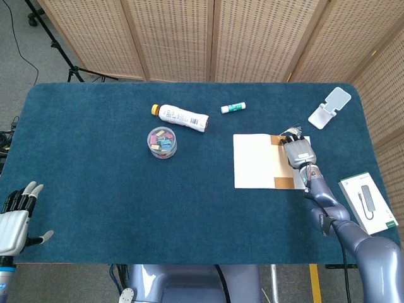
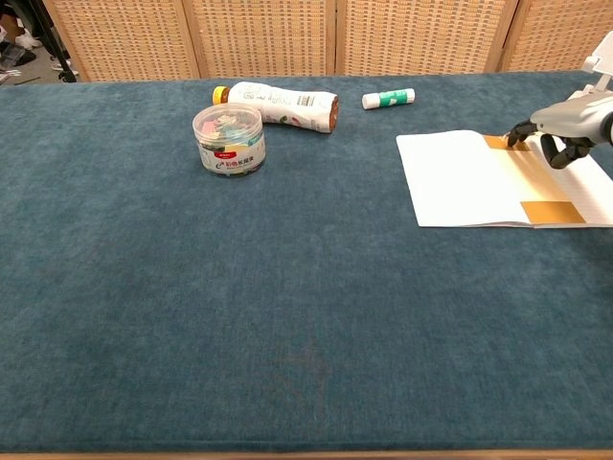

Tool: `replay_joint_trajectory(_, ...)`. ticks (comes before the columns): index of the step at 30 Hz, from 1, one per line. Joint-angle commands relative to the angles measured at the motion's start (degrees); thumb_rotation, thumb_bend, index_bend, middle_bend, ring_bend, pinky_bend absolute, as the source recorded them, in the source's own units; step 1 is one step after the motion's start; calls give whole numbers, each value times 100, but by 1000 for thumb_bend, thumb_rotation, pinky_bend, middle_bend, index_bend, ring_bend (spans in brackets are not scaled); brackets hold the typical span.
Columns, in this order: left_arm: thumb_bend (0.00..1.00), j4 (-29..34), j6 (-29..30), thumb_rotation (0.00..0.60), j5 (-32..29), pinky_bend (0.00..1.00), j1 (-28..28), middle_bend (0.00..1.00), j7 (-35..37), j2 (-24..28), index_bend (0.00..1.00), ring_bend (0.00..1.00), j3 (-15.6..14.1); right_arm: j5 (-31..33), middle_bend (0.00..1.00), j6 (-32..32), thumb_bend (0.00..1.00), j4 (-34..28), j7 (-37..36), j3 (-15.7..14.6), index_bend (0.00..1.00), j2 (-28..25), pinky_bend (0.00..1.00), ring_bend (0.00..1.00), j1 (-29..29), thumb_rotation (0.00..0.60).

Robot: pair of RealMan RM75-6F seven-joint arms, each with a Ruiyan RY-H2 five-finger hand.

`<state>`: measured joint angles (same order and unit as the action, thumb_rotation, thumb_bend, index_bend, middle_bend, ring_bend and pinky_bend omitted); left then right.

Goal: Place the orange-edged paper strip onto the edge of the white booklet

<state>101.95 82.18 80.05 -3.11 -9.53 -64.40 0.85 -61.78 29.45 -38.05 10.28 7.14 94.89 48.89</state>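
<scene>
Right robot hand [image 1: 298,151] (grip unclear) over paper strip [image 1: 282,161] on white booklet [image 1: 255,161]; left [image 1: 14,218] open, empty.

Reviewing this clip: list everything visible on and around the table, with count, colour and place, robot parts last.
white booklet: 1, white, right-centre.
paper strip: 1, orange-edged, on booklet's right part.
bottle: 1, white, orange cap, lying centre-left.
clip jar: 1, clear, multicoloured contents, in front of bottle.
glue stick: 1, white and green, back centre.
phone stand: 1, white, back right.
box: 1, white and green, right edge.
table: 1, dark blue.
right hand: on strip.
left hand: open, front-left corner.
</scene>
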Motion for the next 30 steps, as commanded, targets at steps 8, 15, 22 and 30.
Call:
replay_joint_trajectory(8,0,-1,2,600,2,0,0,0,32,13,0,0,2,-145,150,24,1000,26,-71,49,151,51,168,101,-16,600)
replay_joint_trajectory(15,0,-2,4,600,2,0,1,0,44,19,0,0,1,-184,150,72,1000,56,-33,93,151,107,168,102,-18,600)
replay_joint_trajectory(22,0,0,3,600,3,0,0,0,56,28,0,0,1,-168,150,121,1000,58,37,164,151,117,168,102,-33,600)
replay_joint_trajectory(30,0,9,-7,600,8,0,-3,0,50,30,0,0,-8,-123,150,191,1000,-81,152,224,151,34,168,101,-77,600)
